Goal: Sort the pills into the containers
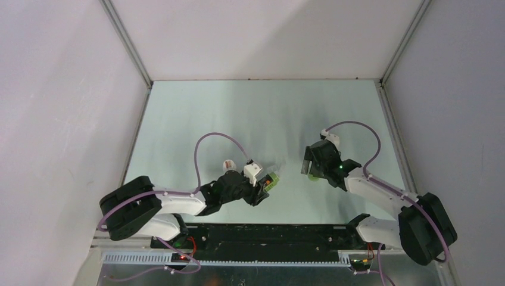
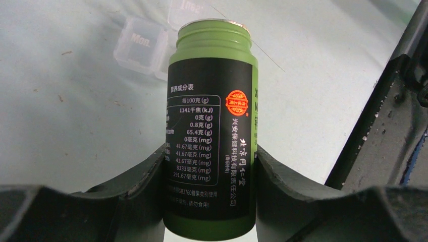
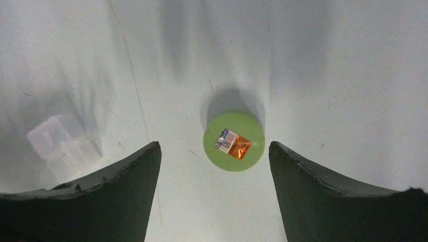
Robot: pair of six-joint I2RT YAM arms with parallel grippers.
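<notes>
Uncapped green bottle clamped in left tool; its black label reads 营养成分表 and 北京同仁堂. The pill box lies on the desk just beyond the bottle, one lid marked "Mon.". The right tool is spread wide, gripping nothing, over a green cap on the desk.

Pill box lies behind the bottle, cap to their right

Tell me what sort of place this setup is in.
Likely a lab robot test cell: plain white walls on metal framing, a pale table, and the left arm and right arm mounted at its near edge.
</notes>
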